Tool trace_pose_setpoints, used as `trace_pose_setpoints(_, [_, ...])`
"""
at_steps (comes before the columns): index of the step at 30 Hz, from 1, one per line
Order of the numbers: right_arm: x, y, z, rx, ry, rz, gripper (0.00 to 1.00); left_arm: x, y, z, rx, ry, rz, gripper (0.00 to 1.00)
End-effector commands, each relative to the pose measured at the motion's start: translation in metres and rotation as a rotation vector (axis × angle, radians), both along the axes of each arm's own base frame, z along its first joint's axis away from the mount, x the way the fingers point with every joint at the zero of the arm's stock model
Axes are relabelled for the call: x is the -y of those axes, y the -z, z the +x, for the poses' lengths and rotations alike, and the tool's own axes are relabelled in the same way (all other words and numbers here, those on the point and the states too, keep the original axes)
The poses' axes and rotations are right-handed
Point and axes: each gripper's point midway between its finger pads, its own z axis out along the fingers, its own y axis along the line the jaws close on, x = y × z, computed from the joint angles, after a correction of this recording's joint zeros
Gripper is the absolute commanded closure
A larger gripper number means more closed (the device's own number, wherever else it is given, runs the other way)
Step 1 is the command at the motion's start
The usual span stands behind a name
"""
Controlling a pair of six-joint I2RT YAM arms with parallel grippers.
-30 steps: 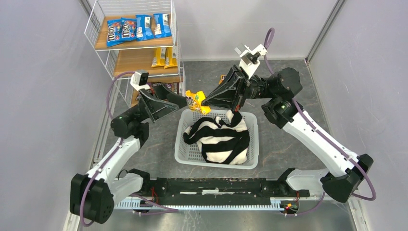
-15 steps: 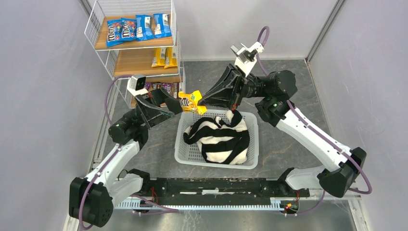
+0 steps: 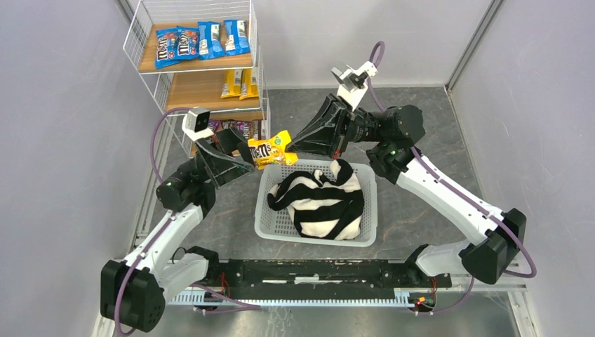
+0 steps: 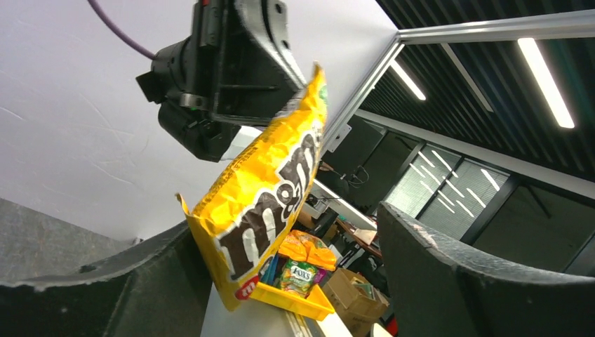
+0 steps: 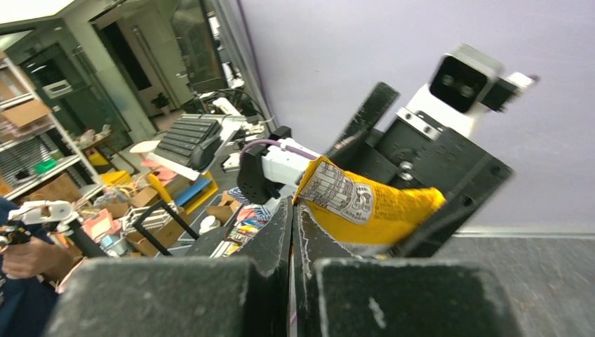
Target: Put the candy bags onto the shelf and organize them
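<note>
Clamped tight in the right gripper [image 3: 293,146]: yellow M&M's bag [image 3: 270,149], above the white basket's [image 3: 262,200] far rim; flanked at its other end by the left gripper's [image 3: 250,152] wide-spread jaws.

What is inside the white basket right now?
A bunched black-and-white striped cloth lies in the basket, covering most of its floor. Nothing else shows in it; whatever lies under the cloth is hidden.
</note>
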Motion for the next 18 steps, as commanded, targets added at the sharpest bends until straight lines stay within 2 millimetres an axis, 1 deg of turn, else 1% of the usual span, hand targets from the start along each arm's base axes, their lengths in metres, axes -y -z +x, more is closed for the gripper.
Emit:
trace_pose_setpoints(1, [0.02, -0.006, 0.008, 0.026, 0.073, 0.043, 1.0, -0.008, -0.018, -0.034, 0.157, 0.038, -0.037, 0.19])
trace_pose_setpoints(6, [0.03, 0.011, 0.023, -0.009, 0.123, 0.014, 0.99, -0.007, -0.019, -0.031, 0.144, 0.044, -0.038, 0.32])
trace_pose_setpoints(10, [0.04, 0.016, 0.032, -0.02, 0.161, 0.006, 1.0, -0.006, -0.016, -0.026, 0.119, 0.043, -0.034, 0.38])
trace_pose_setpoints(11, [0.04, 0.018, 0.033, -0.022, 0.162, 0.004, 0.99, -0.005, -0.015, -0.023, 0.106, 0.04, -0.031, 0.41])
trace_pose_setpoints(14, [0.04, 0.022, 0.033, -0.027, 0.163, -0.002, 1.0, -0.001, -0.012, -0.01, 0.05, 0.017, -0.012, 0.53])
trace_pose_setpoints(15, [0.039, 0.024, 0.034, -0.029, 0.164, -0.005, 1.0, 0.0, -0.01, -0.005, 0.032, 0.002, -0.002, 0.55])
trace_pose_setpoints(18, [0.039, 0.025, 0.035, -0.028, 0.167, -0.008, 1.0, 0.004, -0.006, 0.01, -0.028, -0.054, 0.032, 0.56])
